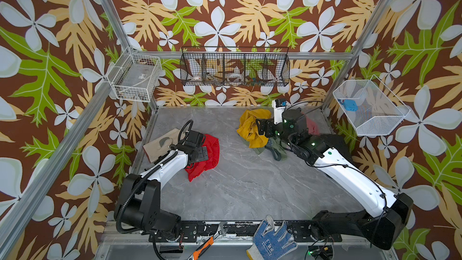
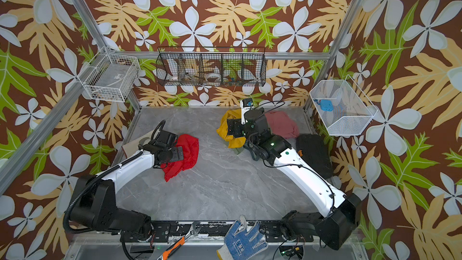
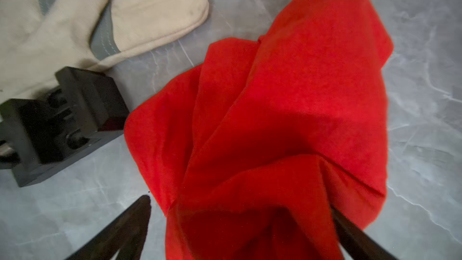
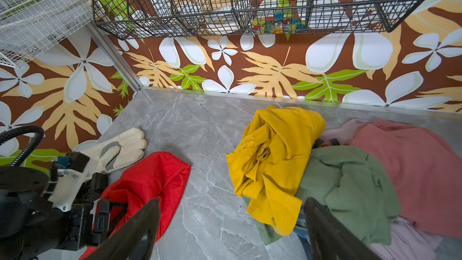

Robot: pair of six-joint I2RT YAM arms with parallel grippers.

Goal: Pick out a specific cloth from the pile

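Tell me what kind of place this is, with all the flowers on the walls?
Probably a robot practice booth, not a home. A left arm and a right arm are mounted at a grey table, a metal frame boxes it in, and wire baskets hang on the walls.

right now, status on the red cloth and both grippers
Left gripper open, around red cloth. Red cloth on table, clear of pile. Right gripper open, held high above table. White glove beside red cloth, not touching.
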